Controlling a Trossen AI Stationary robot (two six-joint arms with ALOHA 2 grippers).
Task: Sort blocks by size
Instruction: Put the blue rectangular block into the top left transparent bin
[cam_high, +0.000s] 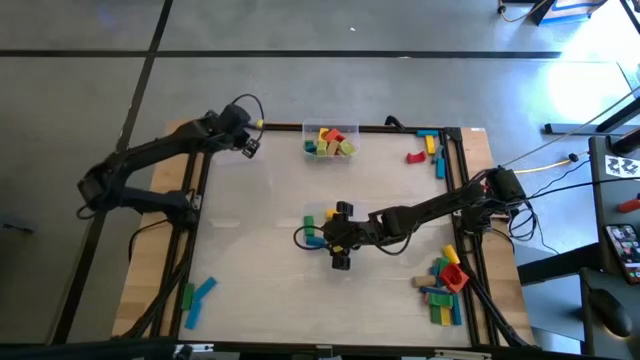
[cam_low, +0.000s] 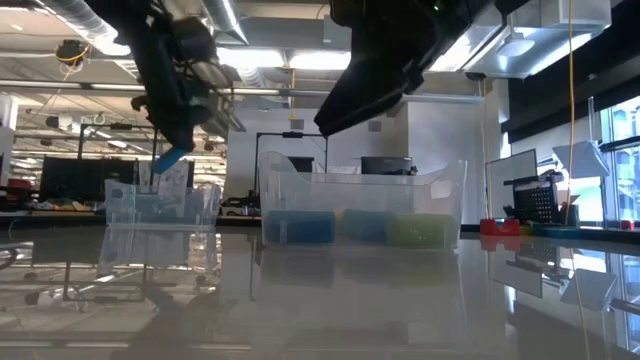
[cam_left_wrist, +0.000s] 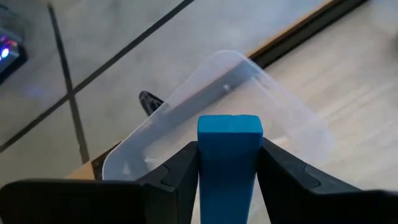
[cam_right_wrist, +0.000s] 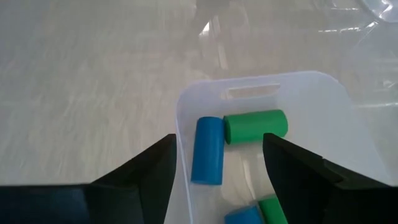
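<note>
Left pincer (cam_left_wrist: 229, 180): clamped on a long blue block (cam_left_wrist: 229, 155), fingers pressed to both its sides; held high near the desk's far left corner, above an empty clear tub (cam_left_wrist: 230, 106); seen in the low view with the block tilted over that tub.
Right pincer (cam_right_wrist: 217, 168): fingers spread, nothing between them; hovering over the mid-desk clear tub (cam_right_wrist: 186, 106), arm reaching in from the desk's right edge.
Mid-desk tub contents: blue cylinder (cam_right_wrist: 207, 149) and green cylinder (cam_right_wrist: 255, 125) lying touching at an angle; more blue and green pieces partly hidden under the pincer.
Far-edge tub (cam_high: 330, 142): heap of small yellow, red, green and orange blocks, near the middle of the far edge.
Loose blocks, far right corner (cam_high: 430, 150): red, blue, yellow and green pieces lying apart on the desk (cam_high: 250, 250).
Loose blocks, near right corner (cam_high: 445, 280): dense pile of mixed colours, several touching.
Loose blocks, near left corner (cam_high: 197, 298): two blue bars and one green piece, close together.
Background: office room with monitors and ceiling lights beyond the desk.
</note>
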